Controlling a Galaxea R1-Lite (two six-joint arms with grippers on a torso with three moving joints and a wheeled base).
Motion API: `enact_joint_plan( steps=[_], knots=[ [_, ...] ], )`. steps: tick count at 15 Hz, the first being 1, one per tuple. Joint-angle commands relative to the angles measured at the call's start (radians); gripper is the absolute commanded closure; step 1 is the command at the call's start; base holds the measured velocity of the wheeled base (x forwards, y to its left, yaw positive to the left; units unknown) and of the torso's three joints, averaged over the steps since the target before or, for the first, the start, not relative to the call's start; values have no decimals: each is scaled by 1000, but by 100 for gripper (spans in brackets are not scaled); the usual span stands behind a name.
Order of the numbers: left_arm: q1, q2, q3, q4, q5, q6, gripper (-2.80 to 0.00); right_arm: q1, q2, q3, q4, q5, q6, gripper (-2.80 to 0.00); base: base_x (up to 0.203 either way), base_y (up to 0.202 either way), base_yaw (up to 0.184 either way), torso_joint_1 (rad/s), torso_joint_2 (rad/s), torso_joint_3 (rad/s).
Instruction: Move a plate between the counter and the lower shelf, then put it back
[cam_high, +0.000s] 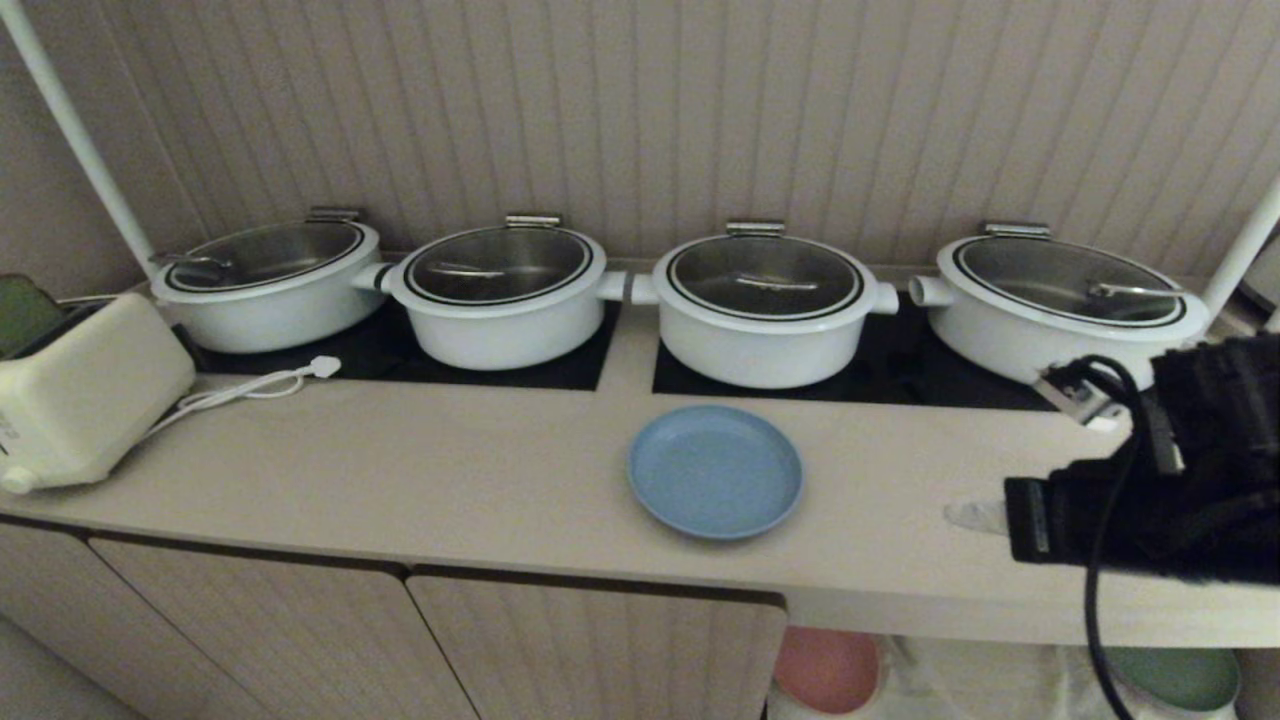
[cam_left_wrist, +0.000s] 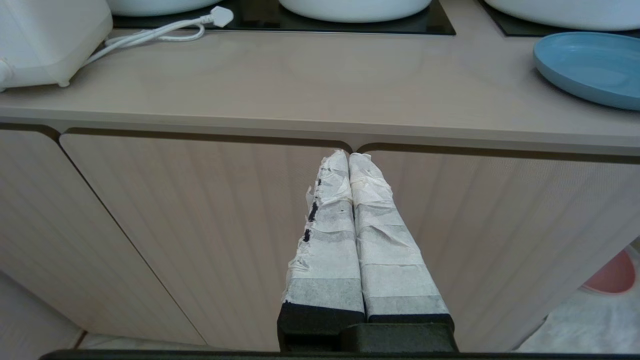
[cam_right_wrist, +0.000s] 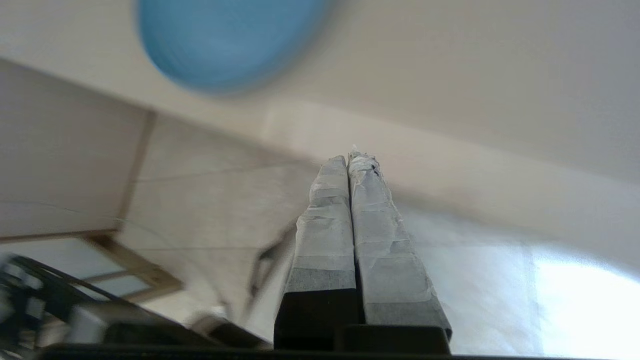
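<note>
- Taped fingers (cam_right_wrist: 350, 220) of the right gripper (cam_right_wrist: 351, 159) are pressed together, empty, beside the light-blue plate (cam_high: 715, 470).
- It lies flat on the counter (cam_high: 480, 480) near the front edge; a clumsy rim grab could slide it off.
- Left gripper (cam_left_wrist: 348, 156), likewise closed, idles by the cabinet doors (cam_left_wrist: 200, 225).

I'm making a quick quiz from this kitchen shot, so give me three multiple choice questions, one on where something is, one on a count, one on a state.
1. Where is the blue plate?
A. on the counter
B. on the lower shelf
C. inside a pot

2. How many white lidded pots stand along the wall?
A. two
B. four
C. six

3. How are the right gripper fingers?
A. wide open
B. shut on the plate
C. shut, holding nothing

Answers: 1 A, the plate lies flat before the pots. 2 B, four in a row. 3 C, fingers pressed together, plate apart.
</note>
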Motion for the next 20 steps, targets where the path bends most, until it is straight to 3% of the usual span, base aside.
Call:
enact_joint_plan(
  steps=[1,4,7,12,14,16,17,20],
  knots=[
    [0,0,0,0,0,0,0,-48,-163,119,-2,2,-47,0,0,0,0,0,0,0],
    [0,0,0,0,0,0,0,-135,-380,356,-43,4,-155,0,0,0,0,0,0,0],
    [0,0,0,0,0,0,0,-245,-616,607,-192,28,-240,0,0,0,0,0,0,0],
    [0,0,0,0,-1,0,0,-321,-1011,661,-193,46,-272,0,0,0,0,0,0,0],
    [0,0,0,0,0,0,0,-317,-1140,666,-178,-60,-285,0,0,0,0,0,0,0],
    [0,0,0,0,0,0,0,-282,-1247,668,-119,-290,-290,0,0,0,0,0,0,0],
    [0,0,0,0,0,0,0,-272,-1297,668,-83,-341,-291,0,0,0,0,0,0,0],
    [0,0,0,0,0,0,0,-263,-1421,667,41,-287,-293,0,0,0,0,0,0,0]
  ],
)
